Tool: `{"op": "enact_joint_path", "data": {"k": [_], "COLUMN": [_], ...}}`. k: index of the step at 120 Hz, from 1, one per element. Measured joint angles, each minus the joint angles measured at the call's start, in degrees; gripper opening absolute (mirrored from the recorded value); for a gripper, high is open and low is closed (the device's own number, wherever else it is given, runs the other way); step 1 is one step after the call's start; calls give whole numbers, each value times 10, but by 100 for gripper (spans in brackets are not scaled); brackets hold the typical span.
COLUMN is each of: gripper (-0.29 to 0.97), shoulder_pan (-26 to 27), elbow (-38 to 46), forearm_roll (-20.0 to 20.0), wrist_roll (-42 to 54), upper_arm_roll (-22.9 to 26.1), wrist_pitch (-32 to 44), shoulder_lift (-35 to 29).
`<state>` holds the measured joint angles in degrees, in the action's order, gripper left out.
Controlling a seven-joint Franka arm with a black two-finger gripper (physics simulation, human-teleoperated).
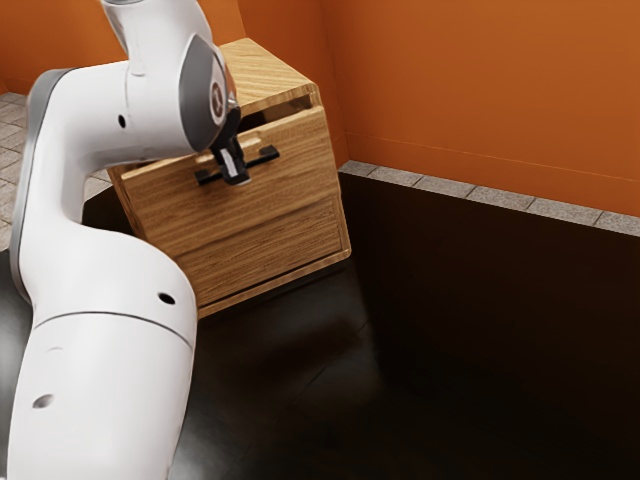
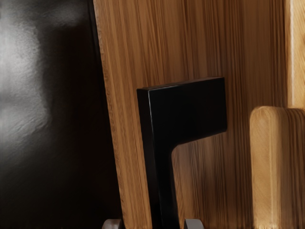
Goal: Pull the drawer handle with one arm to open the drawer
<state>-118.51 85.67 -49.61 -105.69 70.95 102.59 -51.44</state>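
A wooden cabinet (image 1: pixel 262 68) stands at the back of the black table (image 1: pixel 450 330). Its upper drawer (image 1: pixel 295 150) carries a black bar handle (image 1: pixel 264 156), and a dark gap shows under the cabinet top. My gripper (image 1: pixel 236 178) hangs from above at the middle of that handle, open around it with a finger on each side. In the wrist view the handle (image 2: pixel 186 109) rises straight from between my grey fingertips (image 2: pixel 112 224), in front of the drawer's wood grain (image 2: pixel 128 71).
A lower wooden panel (image 1: pixel 270 245) sits beneath the drawer. Orange walls (image 1: pixel 480 80) and a grey tiled ledge (image 1: pixel 500 195) border the table behind and on the exterior view's right. My own white arm (image 1: pixel 100 300) fills that view's left.
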Motion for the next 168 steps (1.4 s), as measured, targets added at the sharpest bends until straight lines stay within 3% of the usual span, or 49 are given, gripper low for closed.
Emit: {"op": "enact_joint_path", "data": {"k": [168], "gripper": [8], "shoulder_pan": [61], "elbow": [34], "forearm_roll": [-4], "wrist_roll": [-5], "upper_arm_roll": [-24], "wrist_pitch": [1], "shoulder_lift": [-22]}}
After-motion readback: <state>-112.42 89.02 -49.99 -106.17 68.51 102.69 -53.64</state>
